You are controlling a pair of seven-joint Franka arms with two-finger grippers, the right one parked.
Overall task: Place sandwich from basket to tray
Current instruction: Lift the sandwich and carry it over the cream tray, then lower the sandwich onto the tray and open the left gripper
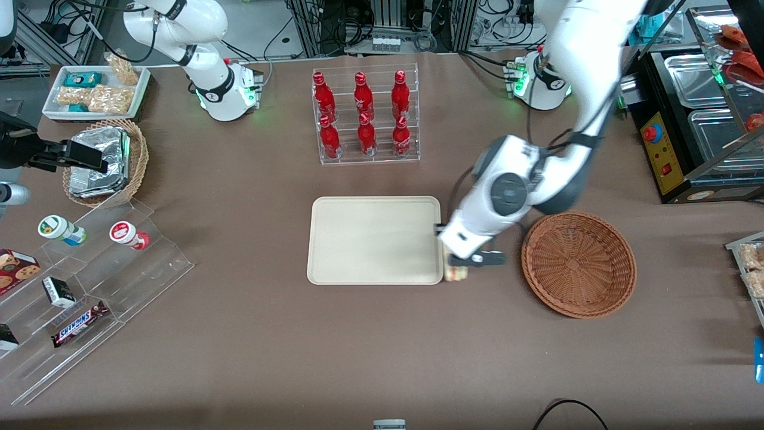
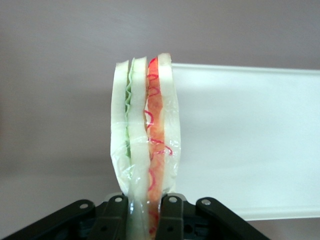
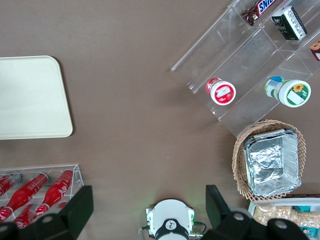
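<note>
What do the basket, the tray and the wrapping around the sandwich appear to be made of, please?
The basket looks like tightly woven reddish-brown wicker, with a ribbed weave. The tray seems matte cream plastic, smooth with a low moulded rim, though that is uncertain. The sandwich, clamped in the gripper at the tray's edge, is wrapped in glossy, crinkled clear film.

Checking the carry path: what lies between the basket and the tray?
In the front view, the gripper, shut on the sandwich, sits between basket and tray, at the tray's edge.

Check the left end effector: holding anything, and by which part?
Yes. The left end effector is shut on the sandwich, pinching one end of the wedge across its bread faces, beside the tray edge.
</note>
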